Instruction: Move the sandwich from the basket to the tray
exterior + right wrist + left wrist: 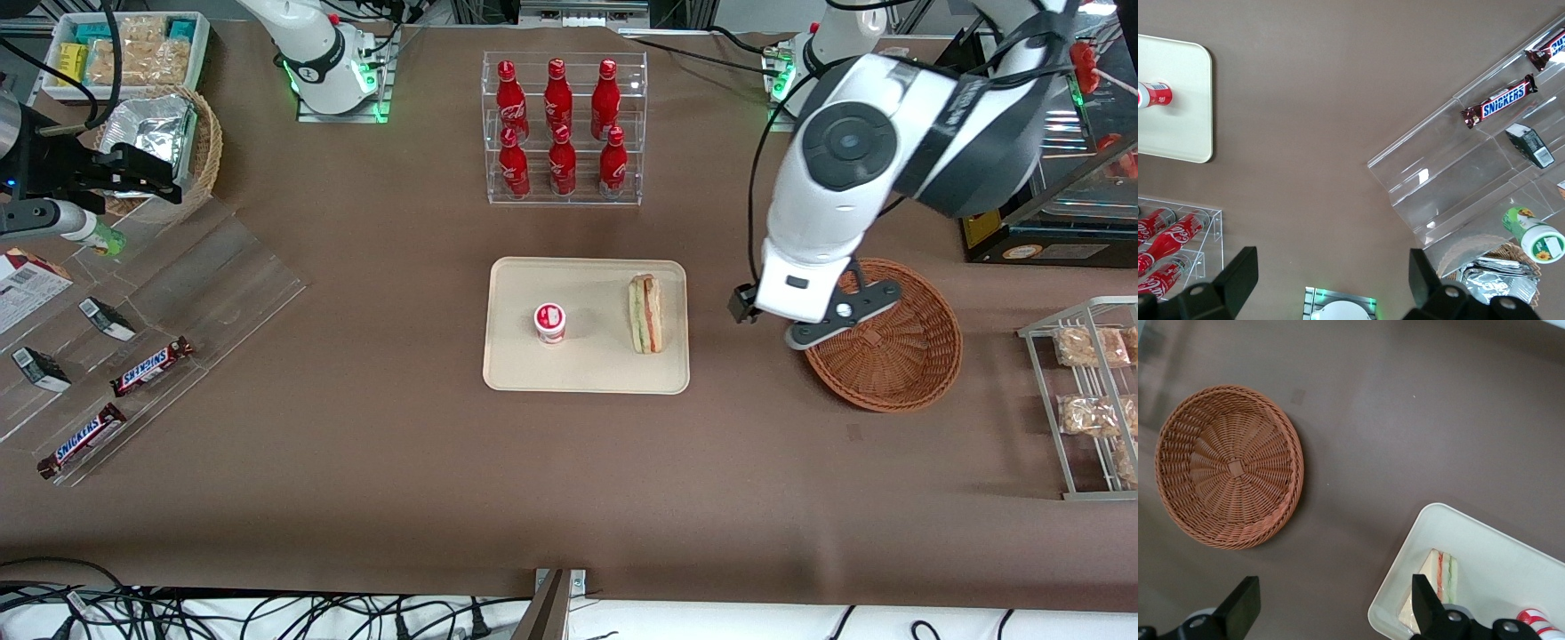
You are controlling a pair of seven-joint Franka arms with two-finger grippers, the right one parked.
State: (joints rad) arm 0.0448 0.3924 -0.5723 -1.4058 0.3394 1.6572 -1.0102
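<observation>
The sandwich (646,313) lies on the tray (533,373), at the end nearest the basket (898,373), with a small red-and-white cup (550,322) beside it. The basket sits bare on the brown surface (569,480). The gripper (1331,607) hangs between tray and basket, fingers (1245,603) spread wide, gripping nothing.

Bare desk (747,427) between tray (587,369) and basket (898,373), gripper (1331,613) hovering there with jaws apart, sandwich (646,313) and small cup (550,322) occupying tray, bottle rack (563,129) near the desk's upper edge
</observation>
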